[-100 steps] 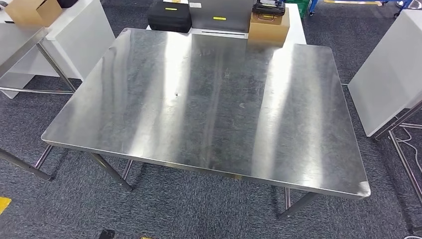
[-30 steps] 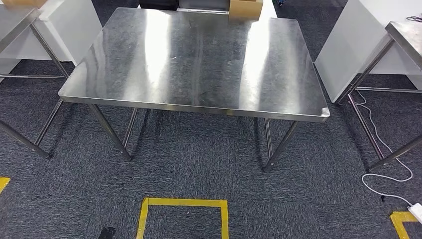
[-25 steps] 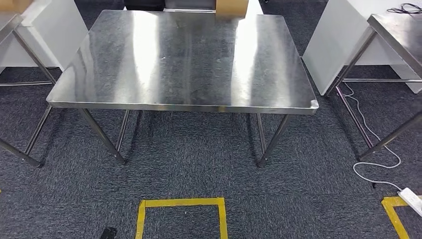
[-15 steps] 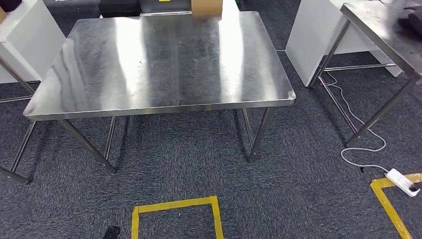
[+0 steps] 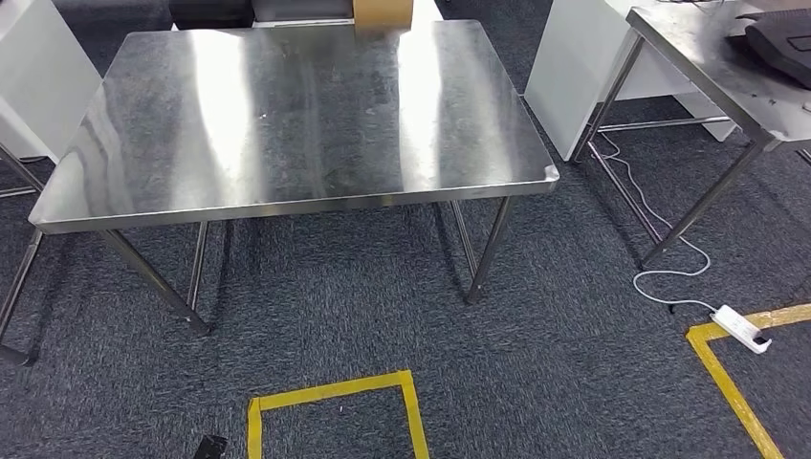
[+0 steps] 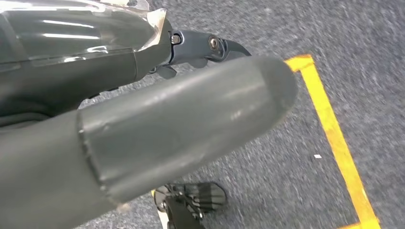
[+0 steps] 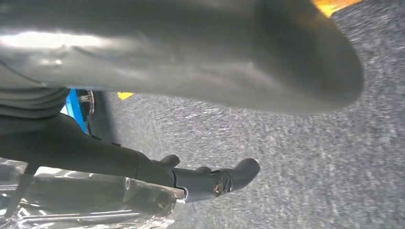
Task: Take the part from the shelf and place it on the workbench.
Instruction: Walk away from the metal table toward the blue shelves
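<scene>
The steel workbench (image 5: 287, 124) stands ahead of me on dark carpet, and its top is bare and shiny. My left hand (image 6: 181, 124) hangs over the carpet with its thick grey thumb apart from the dark fingers (image 6: 210, 47), holding nothing. My right hand (image 7: 191, 52) also hangs above the carpet, thumb and dark fingers (image 7: 229, 179) apart, with nothing between them.
A second steel table (image 5: 708, 67) with a dark bag (image 5: 779, 43) stands at the right beside a white panel (image 5: 574, 57). A white cable runs to a power strip (image 5: 736, 327) on the floor. Yellow tape (image 5: 335, 402) marks a square near my feet. A cardboard box (image 5: 383, 11) sits behind the workbench.
The whole picture has shifted: the camera has backed away from the workbench and turned right. The second table, the cable and the power strip have come into view.
</scene>
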You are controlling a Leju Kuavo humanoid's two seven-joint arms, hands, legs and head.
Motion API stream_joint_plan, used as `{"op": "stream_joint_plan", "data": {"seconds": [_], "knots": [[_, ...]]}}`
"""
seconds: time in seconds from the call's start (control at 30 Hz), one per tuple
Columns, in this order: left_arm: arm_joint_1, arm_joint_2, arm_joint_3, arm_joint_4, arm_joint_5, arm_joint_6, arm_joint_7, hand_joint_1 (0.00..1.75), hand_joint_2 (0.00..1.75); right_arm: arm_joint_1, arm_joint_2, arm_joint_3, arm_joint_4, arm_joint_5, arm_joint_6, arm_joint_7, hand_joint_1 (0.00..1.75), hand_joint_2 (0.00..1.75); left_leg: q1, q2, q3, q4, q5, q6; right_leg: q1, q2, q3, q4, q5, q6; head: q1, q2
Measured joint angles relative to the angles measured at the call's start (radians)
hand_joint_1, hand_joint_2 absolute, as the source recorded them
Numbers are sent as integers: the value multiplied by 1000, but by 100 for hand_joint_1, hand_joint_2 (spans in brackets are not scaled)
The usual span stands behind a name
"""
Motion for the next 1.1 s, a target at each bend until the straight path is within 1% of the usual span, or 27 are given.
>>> {"op": "stream_joint_plan", "data": {"seconds": [0.07,0.1,0.13,0.17,0.2,0.23,0.27,0.3,0.33,0.37,0.4,0.43,0.47,0.5,0.57,0.6,0.63,0.67,0.73,0.77,0.8,0.83,0.9,0.93,0.97,1.03,1.1], "knots": [[0,0,3,0,0,0,0,0,0,0,0,0,0,0,1,2,0,0,-3,4,-22,0,16,6,0,-2,-46,135,-76,-4,3,0],[0,0,5,0,0,0,0,0,0,0,-1,0,0,0,1,4,0,0,-5,7,-34,1,25,6,0,-2,-55,180,-96,0,3,0],[0,-1,6,0,-1,0,0,0,0,0,-1,0,0,0,2,7,0,0,-7,8,-45,1,34,6,0,-2,-45,192,-99,7,4,0],[0,-2,7,0,-2,-1,0,0,0,0,-1,0,0,-1,3,10,0,0,-9,9,-56,1,42,5,1,-2,-14,162,-86,14,4,0],[-1,-3,7,0,-4,-1,0,0,0,-1,-1,0,0,-3,4,14,0,0,-10,9,-66,1,51,2,2,-3,37,94,-66,19,4,0],[-2,-4,8,0,-6,-1,0,0,0,-3,-2,0,0,-5,4,16,0,0,-11,10,-74,2,60,-1,3,-5,97,8,-52,18,4,0],[-3,-4,8,0,-9,-2,0,0,0,-5,-2,0,0,-7,4,18,0,0,-12,10,-79,0,70,-6,9,-7,146,-64,-41,14,3,0],[-4,-5,8,0,-11,-2,0,0,0,-7,-3,0,0,-9,4,19,0,0,-13,11,-81,-1,79,-12,13,-8,176,-117,-36,8,3,0],[-6,-5,9,0,-13,-2,0,0,0,-8,-4,1,0,-11,4,20,0,0,-12,12,-81,-4,88,-18,19,-9,187,-142,-35,2,3,0],[-6,-6,9,0,-14,-2,0,0,0,-8,-5,1,0,-12,4,20,0,0,-12,13,-79,-10,98,-25,24,-8,182,-144,-28,-5,4,0],[-6,-6,10,0,-14,-2,0,0,0,-8,-6,1,0,-14,4,20,0,0,-10,13,-81,-13,105,-31,18,-8,174,-149,-18,-13,6,0],[-6,-6,10,0,-14,-2,0,0,0,-8,-6,1,0,-15,4,20,0,0,-9,11,-87,-12,99,-37,13,-9,167,-151,-6,-21,7,0],[-5,-6,10,0,-15,-2,0,0,0,-8,-6,1,0,-15,4,20,0,0,-7,9,-95,2,73,-43,6,-10,157,-154,8,-29,5,0],[-4,-6,11,0,-16,-2,0,0,0,-6,-5,1,0,-15,4,20,0,0,-5,6,-106,36,27,-48,0,-12,145,-157,22,-36,3,0],[-4,-6,11,0,-17,-2,0,0,0,-3,-4,1,0,-16,4,19,0,0,-1,5,-127,149,-81,-57,2,-14,122,-155,46,-43,-2,0],[-4,-6,11,0,-17,-2,0,0,0,-1,-4,1,0,-16,4,18,0,0,0,5,-130,205,-109,-60,3,-15,110,-153,56,-44,-3,0],[-4,-5,12,0,-17,-2,0,0,0,0,-4,1,0,-16,4,18,0,0,2,5,-122,236,-114,-63,2,-15,97,-149,66,-42,-3,0],[-4,-5,12,0,-17,-2,0,0,0,1,-3,1,0,-16,4,17,0,0,5,5,-98,233,-101,-66,2,-15,83,-144,74,-38,-3,0],[-6,-4,12,0,-17,-2,0,0,0,2,-2,1,0,-17,4,17,0,0,12,3,-7,129,-71,-70,-1,-14,55,-128,84,-29,-4,0],[-7,-4,12,0,-18,-2,0,0,0,2,-2,1,0,-17,4,17,0,0,12,0,37,69,-67,-68,0,-14,44,-119,88,-23,-5,0],[-8,-4,12,0,-18,-2,0,0,0,2,-2,1,0,-17,3,17,0,0,11,-4,65,26,-69,-64,2,-14,36,-111,91,-17,-5,0],[-9,-4,12,0,-18,-1,-1,0,0,1,-3,1,0,-17,3,17,0,0,9,-7,74,5,-77,-58,4,-14,30,-107,96,-10,-6,0],[-8,-4,12,0,-19,-1,-1,0,0,1,-3,1,0,-17,2,15,0,0,4,-7,64,3,-68,-37,10,-13,22,-106,107,8,-5,0],[-9,-5,12,0,-19,0,-1,0,0,2,-3,1,0,-17,2,14,0,0,2,-5,57,1,-60,-25,9,-13,14,-100,103,13,-4,0],[-9,-5,12,0,-18,1,-2,0,0,3,-3,1,0,-16,2,13,0,0,0,-2,49,-1,-50,-13,8,-12,1,-79,85,15,-2,0],[-10,-5,13,0,-17,5,-2,0,0,3,-3,1,0,-16,2,12,0,0,-3,3,27,-3,-30,4,3,-12,-40,20,13,7,1,0],[-10,-4,13,0,-16,8,-3,0,0,3,-3,1,0,-16,3,10,0,0,-7,6,1,-3,-11,9,4,-12,-77,144,-53,5,3,0]]}}
